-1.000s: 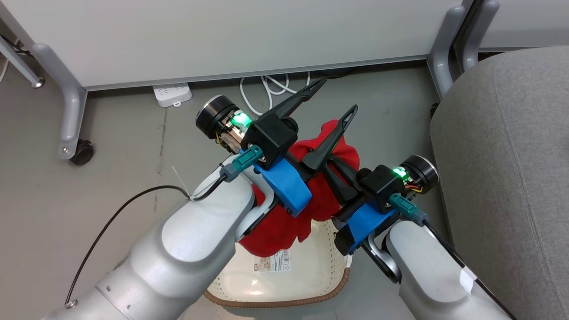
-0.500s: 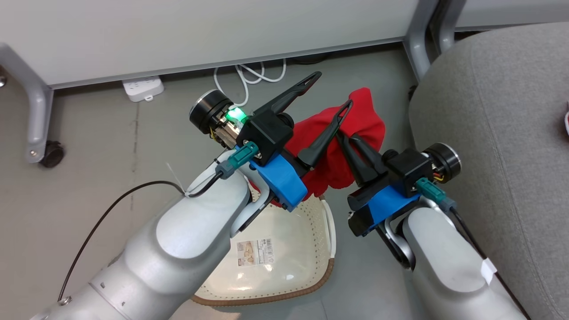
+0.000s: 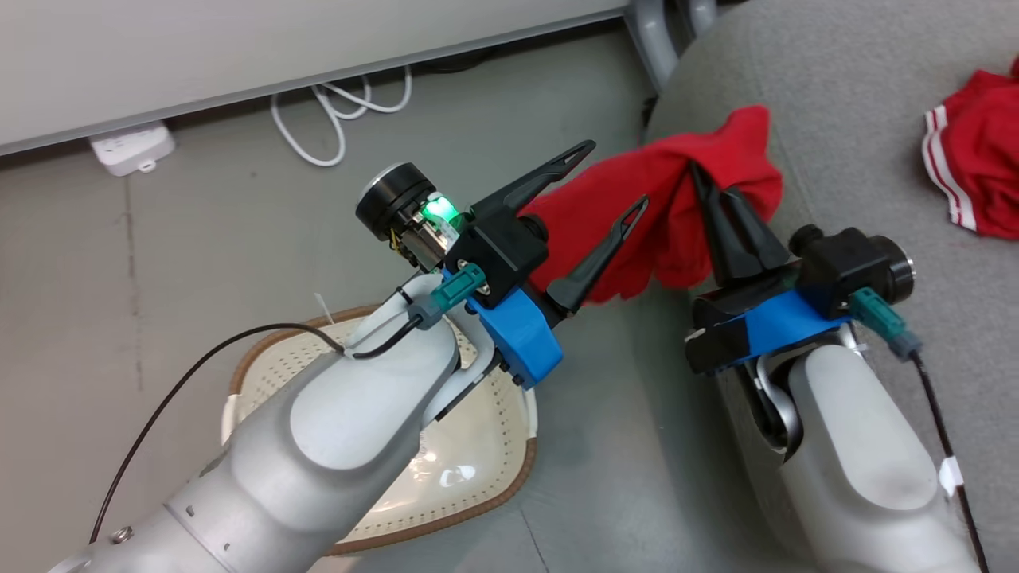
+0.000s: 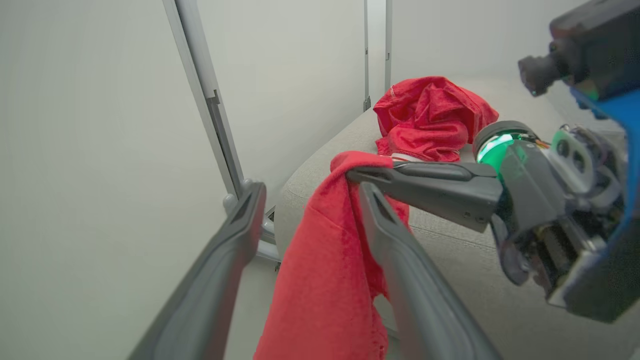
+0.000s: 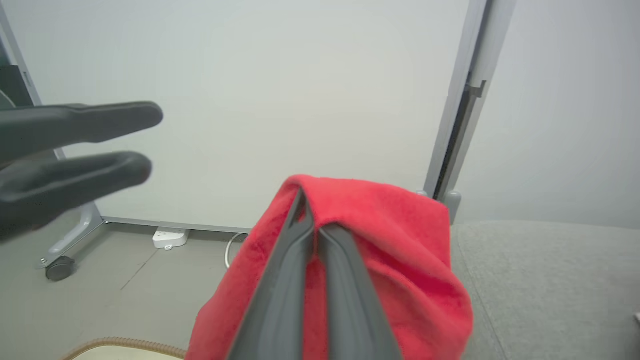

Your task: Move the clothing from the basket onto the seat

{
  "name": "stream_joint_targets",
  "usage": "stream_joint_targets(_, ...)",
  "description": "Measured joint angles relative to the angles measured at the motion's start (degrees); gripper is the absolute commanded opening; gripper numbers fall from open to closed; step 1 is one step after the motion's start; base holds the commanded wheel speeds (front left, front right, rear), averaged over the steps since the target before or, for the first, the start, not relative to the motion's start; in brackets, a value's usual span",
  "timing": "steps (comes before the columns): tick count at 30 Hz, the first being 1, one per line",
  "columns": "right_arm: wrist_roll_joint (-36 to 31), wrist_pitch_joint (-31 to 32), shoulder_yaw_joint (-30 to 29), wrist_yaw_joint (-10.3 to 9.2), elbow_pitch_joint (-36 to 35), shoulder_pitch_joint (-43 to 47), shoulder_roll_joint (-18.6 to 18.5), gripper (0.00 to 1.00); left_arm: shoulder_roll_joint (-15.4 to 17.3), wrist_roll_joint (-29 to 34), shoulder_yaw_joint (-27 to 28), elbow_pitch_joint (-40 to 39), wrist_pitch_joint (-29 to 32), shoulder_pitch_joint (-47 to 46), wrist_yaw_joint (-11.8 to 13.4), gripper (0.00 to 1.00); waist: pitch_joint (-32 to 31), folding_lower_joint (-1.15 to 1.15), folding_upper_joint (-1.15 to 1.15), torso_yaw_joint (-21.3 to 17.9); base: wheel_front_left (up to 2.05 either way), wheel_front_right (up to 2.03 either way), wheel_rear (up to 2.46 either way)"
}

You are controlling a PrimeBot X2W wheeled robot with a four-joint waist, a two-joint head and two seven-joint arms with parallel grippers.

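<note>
The seat (image 3: 844, 79) fills the right of the head view. A second garment (image 3: 975, 171) already lies on it, well in from the edge. The basket (image 3: 486, 446) sits on the floor (image 3: 199, 239) to the left, largely under the left arm (image 3: 342, 430); the part that shows holds no cloth.

The held garment (image 3: 661, 199) hangs in the air right over the seat's near edge. Most of it trails back over the floor gap, as the left wrist view makes plain.

The right gripper (image 3: 704, 179) is pinched tight on a fold near the top of the cloth. The left gripper (image 3: 616, 173) stands wide beside it, holding nothing, one finger on each side of the hanging cloth without gripping it.

The step in hand looks like the carry to the seat. To do it well:
- Take the right gripper further in over the cushion, toward the second garment, before letting go. A release here would likely let the tail drag the cloth off the edge.
- Lower until cloth rests on the cushion, then open.
- Draw the left gripper clear first, so the drape does not snag on a finger.
</note>
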Motion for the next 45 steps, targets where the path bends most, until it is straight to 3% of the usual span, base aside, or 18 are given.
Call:
stream_joint_targets(19,0.22,0.0,-13.45,0.0,-6.89,6.8,1.57,0.0,0.04,0.49,-4.15,-0.55,2.26,0.15,-1.2,1.0,3.85,0.0,0.0,-11.84,0.0,0.0,0.0)
stream_joint_targets(28,0.66,0.0,-14.71,0.0,-7.35,8.61,2.08,0.0,0.25,0.49,-5.55,-0.63,2.82,0.45,-1.52,1.0,5.75,0.0,0.0,-15.06,0.0,0.0,0.0)
stream_joint_targets(38,0.88,0.0,-14.34,0.0,-7.47,8.71,2.3,0.0,0.55,0.19,-5.76,-0.73,2.81,0.43,-1.49,1.0,6.27,0.0,0.0,-15.78,0.0,0.0,0.0)
stream_joint_targets(45,0.2,0.01,-12.14,0.0,-10.47,1.61,2.2,0.0,2.71,0.07,-5.16,-1.85,2.85,-0.06,-0.58,1.0,7.98,0.0,0.0,-16.23,0.0,0.0,0.0)
